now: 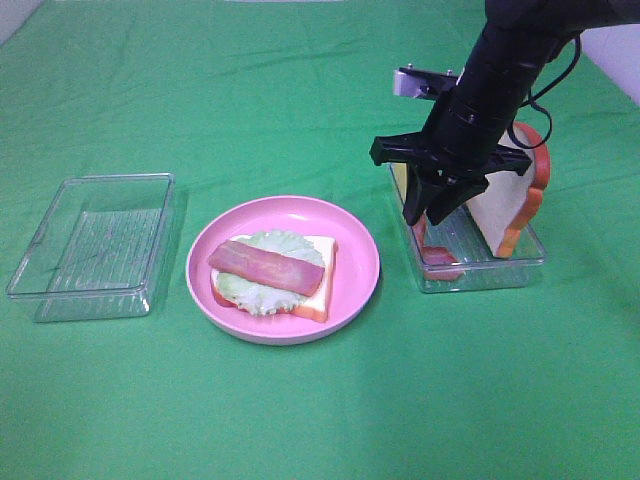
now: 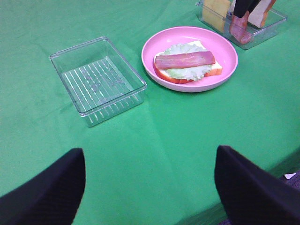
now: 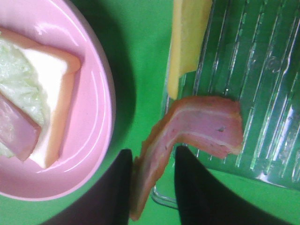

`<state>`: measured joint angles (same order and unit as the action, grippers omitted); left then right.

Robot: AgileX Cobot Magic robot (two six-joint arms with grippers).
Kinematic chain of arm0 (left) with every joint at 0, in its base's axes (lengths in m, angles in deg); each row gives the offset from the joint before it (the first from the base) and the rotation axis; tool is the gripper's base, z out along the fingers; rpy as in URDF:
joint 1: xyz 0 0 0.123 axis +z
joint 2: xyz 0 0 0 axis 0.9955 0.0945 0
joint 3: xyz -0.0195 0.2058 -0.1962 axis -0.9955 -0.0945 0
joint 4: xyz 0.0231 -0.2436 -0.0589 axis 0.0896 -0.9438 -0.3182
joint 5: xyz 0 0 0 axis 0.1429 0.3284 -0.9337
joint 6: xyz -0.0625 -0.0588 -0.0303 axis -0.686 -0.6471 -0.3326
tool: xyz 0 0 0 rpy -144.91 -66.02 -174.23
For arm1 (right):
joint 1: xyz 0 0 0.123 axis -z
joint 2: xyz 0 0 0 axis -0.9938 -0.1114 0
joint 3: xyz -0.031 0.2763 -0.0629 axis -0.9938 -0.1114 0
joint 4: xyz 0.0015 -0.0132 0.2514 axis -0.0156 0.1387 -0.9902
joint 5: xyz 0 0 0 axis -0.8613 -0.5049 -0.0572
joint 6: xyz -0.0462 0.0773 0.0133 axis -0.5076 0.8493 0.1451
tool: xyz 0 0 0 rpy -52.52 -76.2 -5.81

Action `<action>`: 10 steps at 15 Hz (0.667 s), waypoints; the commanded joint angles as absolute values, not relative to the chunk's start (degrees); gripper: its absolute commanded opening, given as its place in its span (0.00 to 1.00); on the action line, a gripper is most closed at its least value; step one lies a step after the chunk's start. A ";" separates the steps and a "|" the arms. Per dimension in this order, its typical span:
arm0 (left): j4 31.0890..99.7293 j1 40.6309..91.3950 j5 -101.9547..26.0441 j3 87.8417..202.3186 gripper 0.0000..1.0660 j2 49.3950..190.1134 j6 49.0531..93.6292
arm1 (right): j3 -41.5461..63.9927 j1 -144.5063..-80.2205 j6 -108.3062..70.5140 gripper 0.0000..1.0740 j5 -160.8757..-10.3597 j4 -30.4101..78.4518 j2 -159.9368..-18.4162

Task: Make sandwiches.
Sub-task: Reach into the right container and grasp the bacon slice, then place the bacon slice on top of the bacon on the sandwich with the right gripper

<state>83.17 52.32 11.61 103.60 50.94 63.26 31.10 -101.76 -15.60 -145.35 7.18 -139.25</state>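
On the pink plate (image 1: 355,265) lies a white bread slice (image 1: 322,282) with pale green lettuce (image 1: 262,296) and a pink-red bacon strip (image 1: 265,267) on top. My right gripper (image 1: 432,212) reaches into the right clear tray (image 1: 480,272). In the right wrist view the right gripper (image 3: 152,190) is closing on a second bacon strip (image 3: 197,126), whose end bends over the tray's rim. A yellow cheese slice (image 3: 185,42) and an upright bread slice (image 1: 508,200) stand in that tray. My left gripper (image 2: 147,192) is open and empty, away from the plate.
An empty clear tray (image 1: 95,245) stands left of the plate; it also shows in the left wrist view (image 2: 98,79). A green cloth (image 1: 320,420) covers the table. The table's edge shows at the corner of the left wrist view (image 2: 286,164).
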 commanded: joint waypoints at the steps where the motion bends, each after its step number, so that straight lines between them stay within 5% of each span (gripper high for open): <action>1: 82.71 52.32 11.03 103.54 0.69 49.85 63.38 | 31.28 -101.76 -15.03 0.08 -145.46 6.49 -139.37; 3: 82.66 52.32 11.03 103.54 0.69 49.85 63.38 | 31.28 -101.76 -15.03 0.00 -145.64 6.55 -139.37; 10: 82.66 52.32 11.03 103.54 0.69 49.85 63.38 | 33.57 -101.76 -15.09 0.00 -154.00 5.86 -130.89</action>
<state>83.11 52.32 11.61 103.60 50.94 63.26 33.11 -101.76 -15.60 -152.45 6.37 -131.86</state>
